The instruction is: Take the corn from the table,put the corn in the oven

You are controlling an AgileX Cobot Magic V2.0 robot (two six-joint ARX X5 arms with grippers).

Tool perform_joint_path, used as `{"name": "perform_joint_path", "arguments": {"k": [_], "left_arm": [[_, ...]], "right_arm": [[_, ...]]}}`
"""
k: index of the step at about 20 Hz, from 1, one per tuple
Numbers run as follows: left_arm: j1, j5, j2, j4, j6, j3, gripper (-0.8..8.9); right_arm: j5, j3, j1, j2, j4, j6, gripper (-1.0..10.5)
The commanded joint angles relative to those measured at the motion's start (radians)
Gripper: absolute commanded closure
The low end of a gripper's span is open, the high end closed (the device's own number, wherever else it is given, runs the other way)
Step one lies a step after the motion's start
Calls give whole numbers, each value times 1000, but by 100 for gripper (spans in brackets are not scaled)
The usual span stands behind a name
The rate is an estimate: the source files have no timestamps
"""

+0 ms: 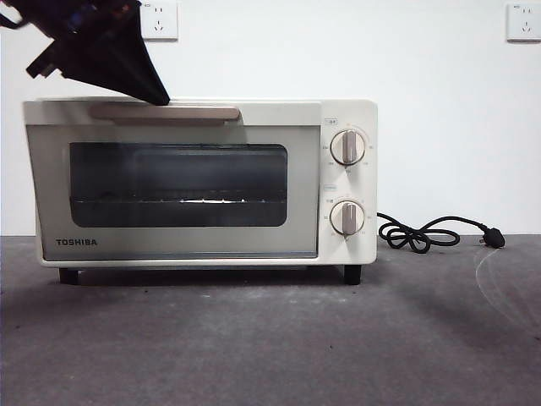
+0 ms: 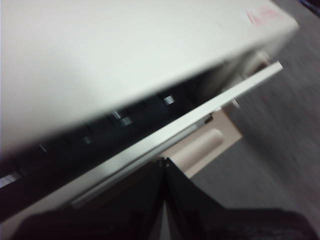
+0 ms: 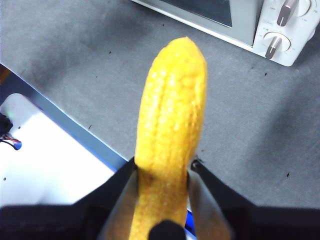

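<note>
Front view: Toshiba toaster oven [image 1: 199, 182] sits on dark grey table [image 1: 270, 347], door looks nearly closed from here; beige bar handle [image 1: 165, 112] along top of door, two round knobs [image 1: 347, 147] stacked on R panel. Black power cord [image 1: 423, 233] w/ plug lies coiled on table at approx 3 o'clock of oven, running out from behind it. Two wall sockets [image 1: 159, 19] on white wall behind. Left gripper [image 1: 156, 95] enters from upper L corner, dark tip near handle's middle; contact not certain. Left wrist view (blurred): left gripper [image 2: 164, 162] jaws pinched together to a point, nothing between them, tip just by the door's top edge; a dark gap shows between door edge and oven body [image 2: 125, 55], so door is cracked open slightly. Right wrist view: right gripper [image 3: 164, 167] clamps the corn [image 3: 172, 120] at its lower end, cob pointing away from wrist, held above table [image 3: 75, 60]; oven's knob corner [image 3: 280, 30] at approx 3 o'clock of cob tip, well apart. Corn not seen in front view.
</note>
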Motion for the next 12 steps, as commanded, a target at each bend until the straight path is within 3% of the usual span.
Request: {"name": "perform_joint_path", "arguments": {"k": [1, 7, 12], "left_arm": [[-10, 15, 38, -123, 28, -43, 818], [-35, 105, 26, -239, 72, -43, 819], [-97, 119, -45, -297, 71, -43, 819]], "right_arm": [[1, 3, 2, 1, 6, 4, 958], [2, 4, 2, 1, 8, 0, 958], [2, 4, 2, 1, 9, 0, 958]]}}
